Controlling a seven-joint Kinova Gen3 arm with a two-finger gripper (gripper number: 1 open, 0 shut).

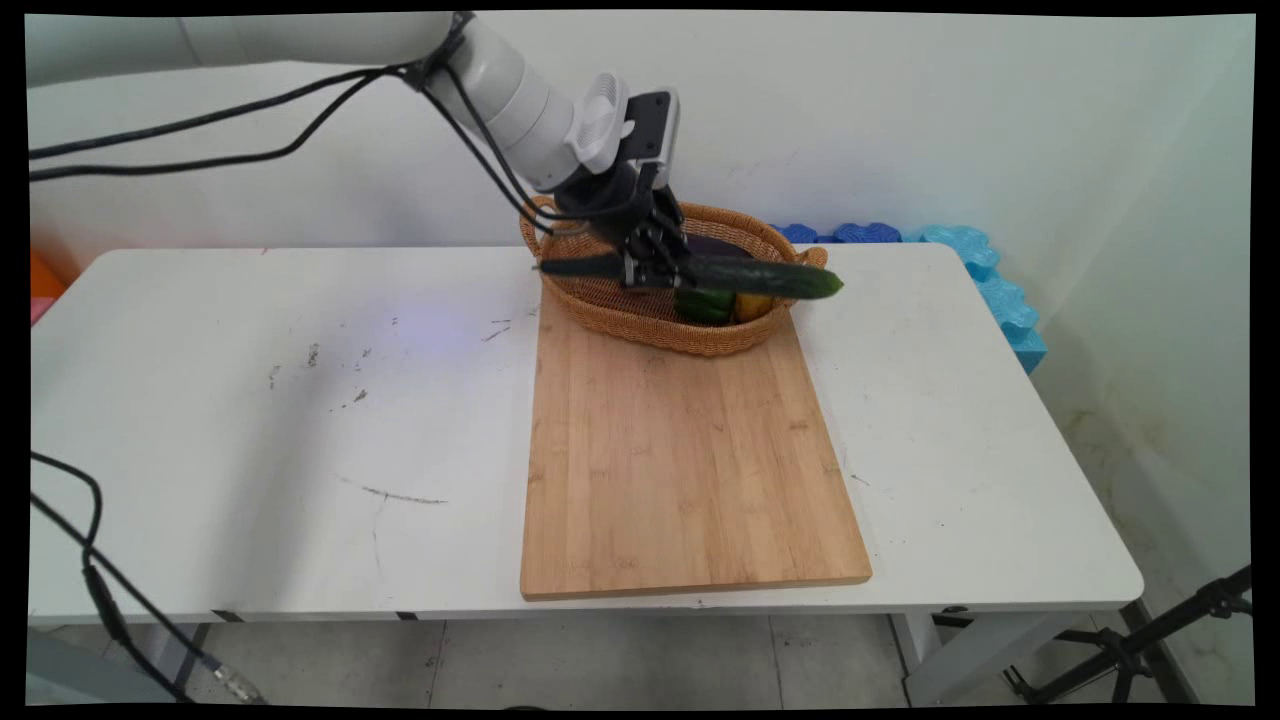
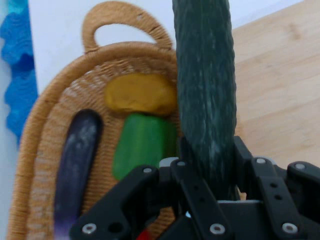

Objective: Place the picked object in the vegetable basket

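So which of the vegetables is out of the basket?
The cucumber, long and dark green, clamped in the gripper above the basket; the others lie inside.

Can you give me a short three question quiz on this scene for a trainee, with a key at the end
1. True or false: the gripper is shut on the cucumber.
2. Which item lies in the wicker basket? A) purple eggplant B) red apple C) white egg
3. Fill in: the basket's near edge rests on the wooden ______.

Key:
1. True; the cucumber is held lying level above the basket.
2. A, beside a green vegetable and a yellow one.
3. cutting board
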